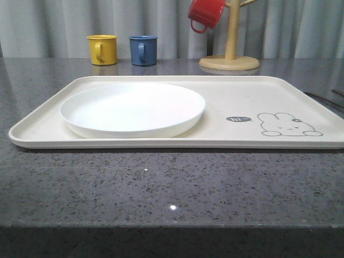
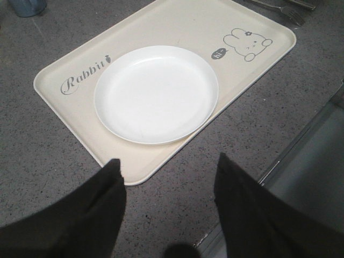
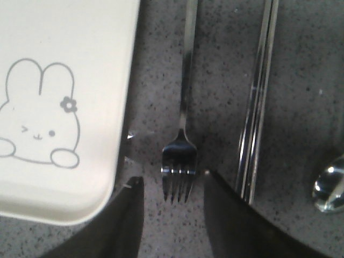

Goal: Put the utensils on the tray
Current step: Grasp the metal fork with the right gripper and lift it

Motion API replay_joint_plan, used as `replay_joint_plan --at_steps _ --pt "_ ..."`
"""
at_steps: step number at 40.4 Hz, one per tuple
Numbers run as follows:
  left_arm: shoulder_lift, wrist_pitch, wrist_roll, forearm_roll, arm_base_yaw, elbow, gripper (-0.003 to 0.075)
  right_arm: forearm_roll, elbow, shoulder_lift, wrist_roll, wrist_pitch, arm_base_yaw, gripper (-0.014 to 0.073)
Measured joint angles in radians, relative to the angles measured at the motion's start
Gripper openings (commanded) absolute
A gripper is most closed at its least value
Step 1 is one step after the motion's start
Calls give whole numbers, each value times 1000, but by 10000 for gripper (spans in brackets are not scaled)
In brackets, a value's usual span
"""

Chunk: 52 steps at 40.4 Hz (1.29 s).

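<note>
I am reading "Rabbit" in grey script on the tray (image 2: 64, 102), beside a small carrot mark; the dark speech bubble (image 2: 218, 53) by its rabbit drawing (image 2: 245, 43) is staying illegible to me

Soft, even light is falling from overhead, and the front view is looking bright with only faint shadows. The plate (image 1: 132, 109) is washing out to near pure white, losing its surface detail, while small glints are sparkling on the near part of the table (image 1: 172, 183). In the right wrist view the fork (image 3: 180, 161) and chopsticks (image 3: 258, 102) are throwing streaky reflections and looking slightly soft. The dark fingers (image 2: 80, 215) of the left gripper are blurring out of focus.
</note>
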Motion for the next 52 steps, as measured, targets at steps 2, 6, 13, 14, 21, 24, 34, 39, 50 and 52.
replay_joint_plan --at_steps 2,6,13,14,21,24,34,39,50,52 --pt "0 0 0 0 0 0 369 0 -21 30 0 0 0 290" --pt "0 0 0 0 0 0 369 -1 -48 85 0 -12 0 290" --pt "0 0 0 0 0 0 368 -2 -79 169 0 -28 0 290" --pt "0 0 0 0 0 0 368 -4 -83 179 0 -31 0 290" --pt "0 0 0 0 0 0 369 -20 -86 237 0 -46 0 288" --pt "0 0 0 0 0 0 369 -20 -86 252 0 -50 0 287" --pt "0 0 0 0 0 0 369 -24 -90 282 0 -60 0 267" --pt "0 0 0 0 0 0 368 -27 -90 282 0 -60 0 152" --pt "0 0 0 0 0 0 369 -44 -91 284 0 -62 0 -6" --pt "0 0 0 0 0 0 369 -44 -91 284 0 -60 0 -6"
